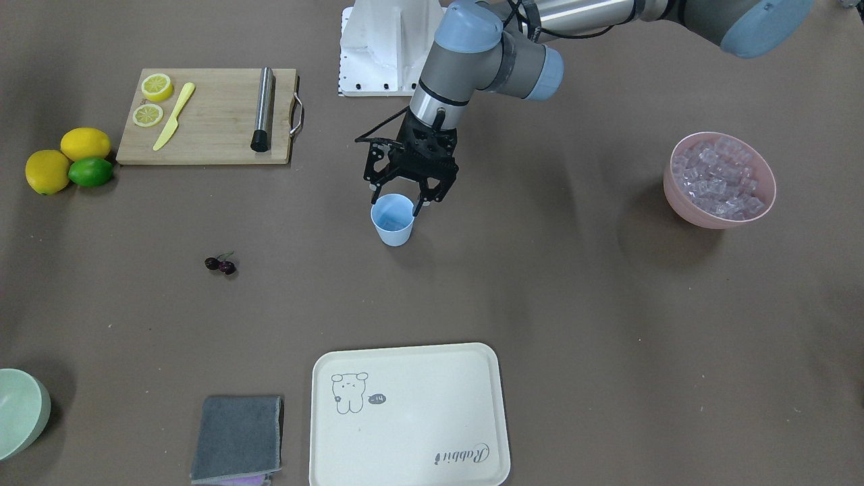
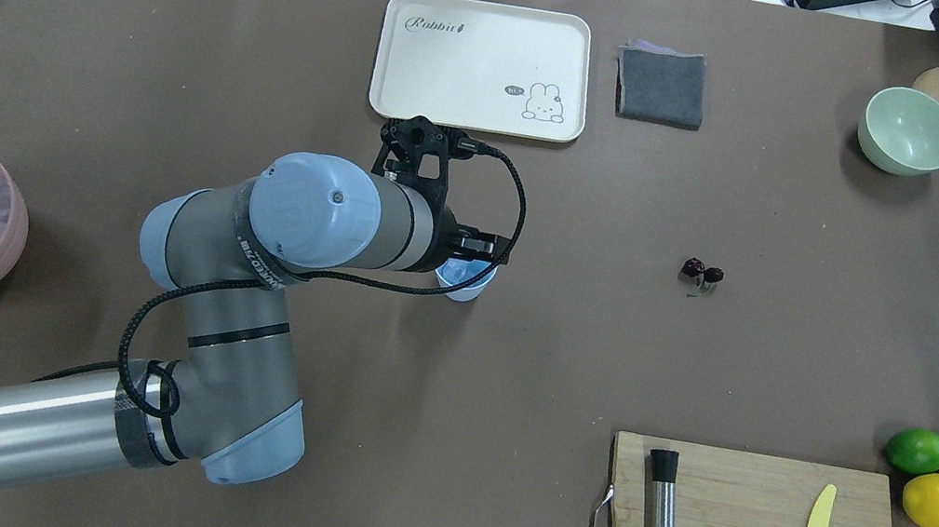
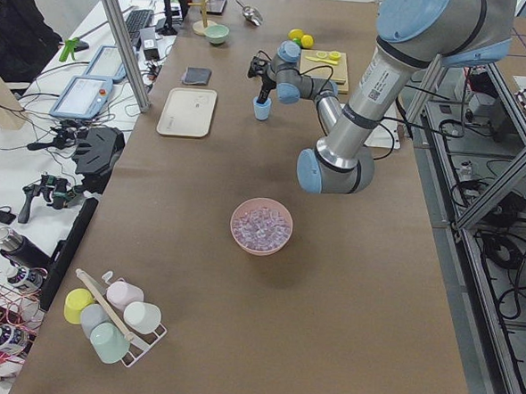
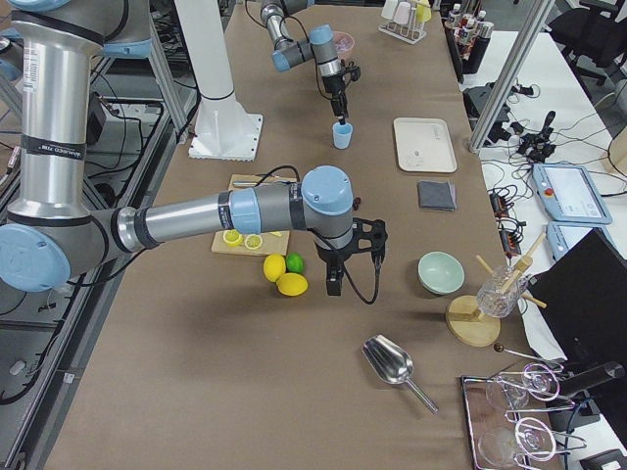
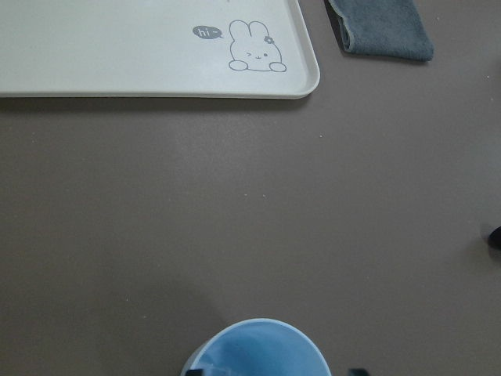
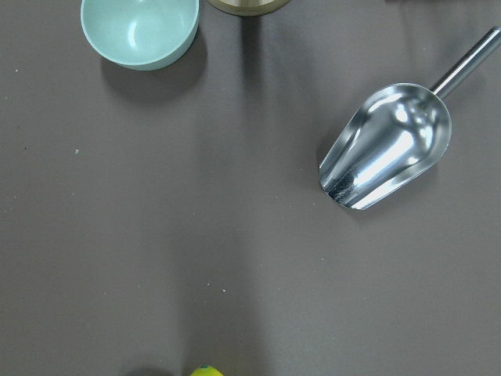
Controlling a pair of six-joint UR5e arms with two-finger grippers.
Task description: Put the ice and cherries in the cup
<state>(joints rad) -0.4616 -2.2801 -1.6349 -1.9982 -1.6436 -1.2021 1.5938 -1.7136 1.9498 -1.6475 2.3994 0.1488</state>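
Observation:
The light blue cup (image 1: 392, 219) stands upright near the table's middle. My left gripper (image 1: 397, 201) hangs right over it, open, with one finger on either side of the rim. In the left wrist view the cup (image 5: 258, 348) fills the bottom edge. The ice (image 1: 721, 177) is a heap of clear cubes in the pink bowl (image 1: 682, 196), far from the cup on my left side. The cherries (image 1: 221, 264) lie loose on the table, apart from the cup. My right gripper (image 4: 333, 287) hovers by the lemons; it is open.
A cream tray (image 1: 405, 412) and a grey cloth (image 1: 237, 439) lie at the far edge. A cutting board (image 1: 202, 135) carries lemon slices, a yellow knife and a metal rod. Two lemons and a lime (image 1: 92, 171), a pale green bowl (image 1: 20, 412) and a metal scoop (image 6: 387, 149) sit on my right.

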